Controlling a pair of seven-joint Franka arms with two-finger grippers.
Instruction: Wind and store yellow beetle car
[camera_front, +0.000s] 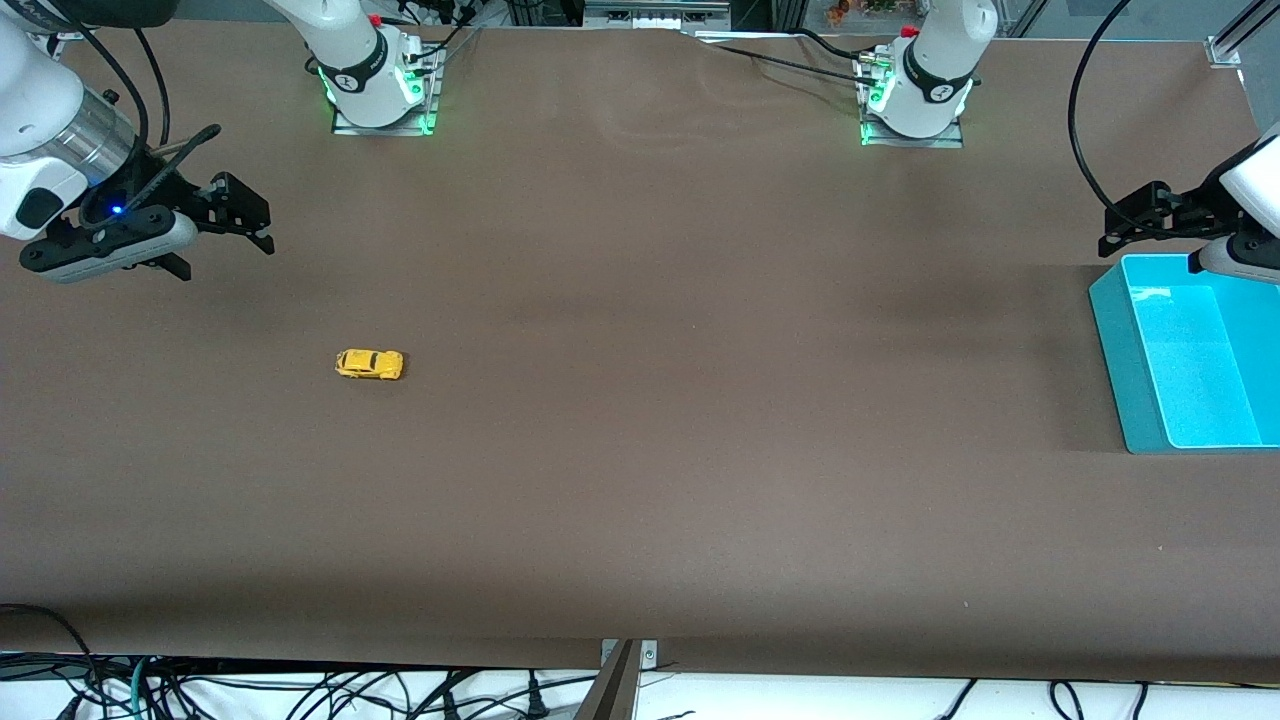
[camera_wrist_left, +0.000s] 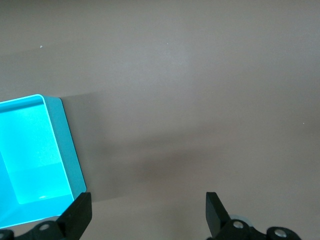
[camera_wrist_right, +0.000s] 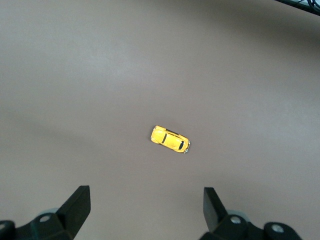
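Note:
The yellow beetle car (camera_front: 369, 364) sits on its wheels on the brown table toward the right arm's end. It also shows in the right wrist view (camera_wrist_right: 170, 139), apart from the fingers. My right gripper (camera_front: 232, 215) hangs open and empty in the air over the table at the right arm's end. My left gripper (camera_front: 1140, 222) is open and empty in the air by the edge of the turquoise bin (camera_front: 1130, 360). The bin also shows in the left wrist view (camera_wrist_left: 65, 145) and holds nothing.
The two arm bases (camera_front: 380, 90) (camera_front: 915, 100) stand along the table's back edge. Cables hang below the table's front edge (camera_front: 400, 690). The brown table top (camera_front: 700, 400) stretches between the car and the bin.

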